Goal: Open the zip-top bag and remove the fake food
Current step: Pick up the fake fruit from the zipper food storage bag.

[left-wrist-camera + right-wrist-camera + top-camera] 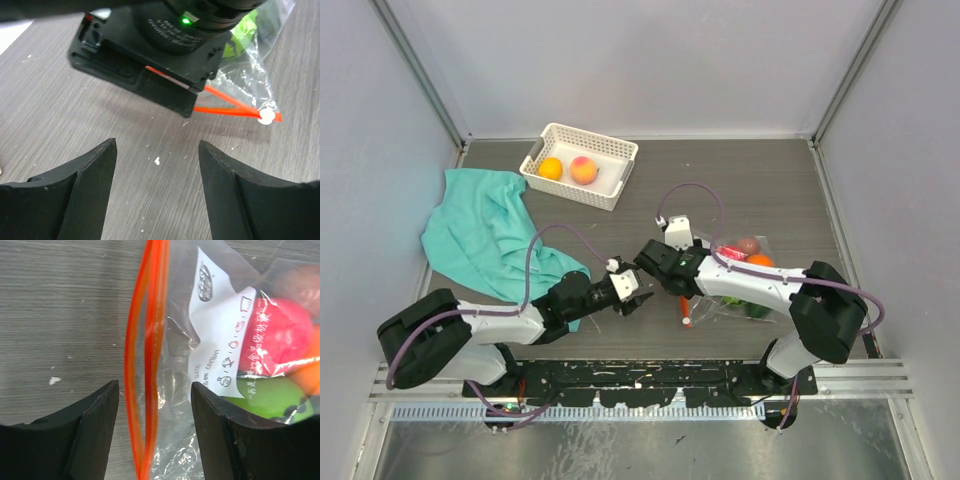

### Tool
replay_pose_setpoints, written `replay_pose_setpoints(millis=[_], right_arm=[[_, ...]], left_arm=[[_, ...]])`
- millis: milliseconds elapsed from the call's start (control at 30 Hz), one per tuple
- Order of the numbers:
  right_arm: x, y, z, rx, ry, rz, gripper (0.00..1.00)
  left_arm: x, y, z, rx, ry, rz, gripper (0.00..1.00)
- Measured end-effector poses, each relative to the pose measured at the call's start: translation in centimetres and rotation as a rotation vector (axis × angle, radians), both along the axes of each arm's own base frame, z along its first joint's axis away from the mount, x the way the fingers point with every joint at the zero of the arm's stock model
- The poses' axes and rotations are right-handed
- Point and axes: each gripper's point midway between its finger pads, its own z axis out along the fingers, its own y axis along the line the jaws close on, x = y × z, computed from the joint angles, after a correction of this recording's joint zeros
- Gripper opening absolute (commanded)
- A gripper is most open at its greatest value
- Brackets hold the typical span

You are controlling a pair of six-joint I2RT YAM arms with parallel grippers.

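While the zip-top bag (pixel 725 308) lies on the counter (pixel 720 190) under my right forearm, my left gripper (pixel 157 145) hovers just left of it, jaws spread with only bare wood grain between them. I judge it waits there to pinch one lip of the mouth. Next comes my right gripper (pixel 155 386), jaws likewise apart and holding nothing, set over the orange-red zipper strip (pixel 145 365), which runs between them in the wrist view. Whether either jaw touches the plastic I cannot tell. The strip's two tracks bow apart a little, so the mouth looks partly parted, hardly wide enough for fruit. Right of the strip sit the white label (pixel 220 325) and the fake food (pixel 754 254), all inside the bag: a red fruit (pixel 280 335), a green fruit (pixel 265 397), an orange fruit (pixel 310 375).

Around us, a teal cloth (pixel 485 235) is bunched at the far left, its edge by my left arm. A white slotted basket (pixel 570 190) stands at the back, well apart from the bag, holding an orange ball (pixel 551 169) and a peach (pixel 584 170). A small white tab (pixel 266 116) caps the strip's near end, beyond the right gripper's body. What hampers me, I think, is crowding: only my right gripper is over the zipper, with the left close beside it, and my right arm covers much of the bag.
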Motion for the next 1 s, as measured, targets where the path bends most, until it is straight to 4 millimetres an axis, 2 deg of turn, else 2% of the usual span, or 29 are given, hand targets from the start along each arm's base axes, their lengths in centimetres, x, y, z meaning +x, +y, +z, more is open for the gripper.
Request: replay_pose_setpoints(millis=[167,267,567,667,767,1000], right_arm=[[-0.4,-1.2,0.0,-0.086,-0.024,-0.024,0.53],[-0.5,-1.7,0.2,-0.111,-0.036,-0.032,0.37],[-0.4,-2.6,0.5,-0.149,-0.056,-0.053,0.19],[-0.5,-2.8,0.8,-0.147,-0.063,-0.047,0.08],[-0.6,-2.8,2.0,-0.119,-0.081,-0.03,0.01],[-0.9,-2.7,6.4,0.028,-0.169,0.019,0.0]], left_arm=[[0.2,1.2,-0.2,0.05,-0.004,0.041,0.53],[0.2,1.7,0.2,0.052,-0.004,0.053,0.45],[-0.4,2.9,0.8,0.033,0.012,0.075,0.45],[-0.7,3.1,1.3,0.01,0.032,0.076,0.45],[-1.4,3.0,1.7,-0.021,0.072,0.058,0.45],[-3.3,1.8,2.2,-0.11,0.247,-0.005,0.48]])
